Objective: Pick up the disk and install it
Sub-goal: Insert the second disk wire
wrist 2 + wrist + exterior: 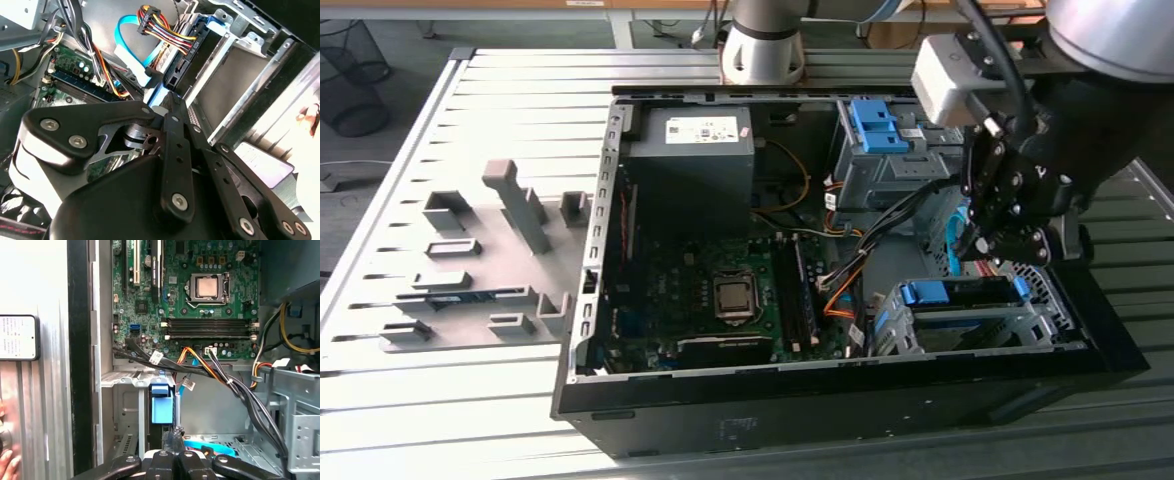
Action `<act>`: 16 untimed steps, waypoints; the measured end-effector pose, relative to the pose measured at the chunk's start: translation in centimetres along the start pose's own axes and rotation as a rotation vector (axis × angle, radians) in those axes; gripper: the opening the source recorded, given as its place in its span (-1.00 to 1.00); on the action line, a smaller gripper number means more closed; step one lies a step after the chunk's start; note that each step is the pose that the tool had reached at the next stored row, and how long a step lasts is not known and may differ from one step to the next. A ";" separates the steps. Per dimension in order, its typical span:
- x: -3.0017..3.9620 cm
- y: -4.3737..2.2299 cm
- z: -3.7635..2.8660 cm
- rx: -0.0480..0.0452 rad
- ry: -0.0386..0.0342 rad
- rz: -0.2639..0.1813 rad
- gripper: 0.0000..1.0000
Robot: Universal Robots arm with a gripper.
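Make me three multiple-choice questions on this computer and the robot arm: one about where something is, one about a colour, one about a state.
1. In the exterior view, where is the gripper?
A. Over the grey fixtures on the table
B. Over the drive cages at the case's right side
C. Over the wire basket

2. What colour is the plastic piece on top of the near drive cage?
A. Red
B. Green
C. Blue

3. In what state is the computer case?
A. Lying flat, side panel off
B. Standing upright, closed
C. Lying flat, side panel on

Answers:
1 B: it hangs above the metal cages on the exterior view's right.
2 C: the piece is plainly blue.
3 A: the motherboard and cables lie open to the camera.
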State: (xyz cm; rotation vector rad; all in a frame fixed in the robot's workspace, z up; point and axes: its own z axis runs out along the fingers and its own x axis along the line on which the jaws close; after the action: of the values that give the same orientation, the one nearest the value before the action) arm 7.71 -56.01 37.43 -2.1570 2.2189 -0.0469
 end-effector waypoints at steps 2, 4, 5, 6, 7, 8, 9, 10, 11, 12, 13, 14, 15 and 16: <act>-0.07 -0.03 -0.53 0.0001 0.0010 0.000 -0.79; -0.26 -0.03 -0.72 0.0008 0.0050 0.000 -0.79; -0.47 -0.02 -0.75 0.0011 0.0125 -0.001 -0.79; -0.70 -0.01 -0.76 0.0014 0.0229 -0.001 -0.79; -0.96 -0.01 -0.74 0.0017 0.0328 -0.002 -0.79; -1.20 0.00 -0.75 0.0018 0.0397 -0.002 -0.79; -1.33 -0.01 -0.75 0.0018 0.0409 -0.002 -0.79; -1.42 -0.01 -0.81 0.0019 0.0412 -0.002 -0.79; -1.52 -0.01 -0.93 0.0019 0.0416 -0.002 -0.79; -1.60 -0.01 -1.05 0.0019 0.0420 -0.002 -0.79; -1.72 -0.02 -1.18 0.0020 0.0424 -0.002 -0.79; -1.83 -0.02 -1.27 0.0020 0.0432 -0.002 -0.79; -1.95 -0.02 -1.33 0.0020 0.0443 -0.002 -0.79; -2.10 -0.01 -1.37 0.0020 0.0454 -0.002 -0.79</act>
State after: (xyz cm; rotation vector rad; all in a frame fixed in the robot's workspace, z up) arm 7.71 -53.93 38.82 -2.1793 2.2390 -0.0991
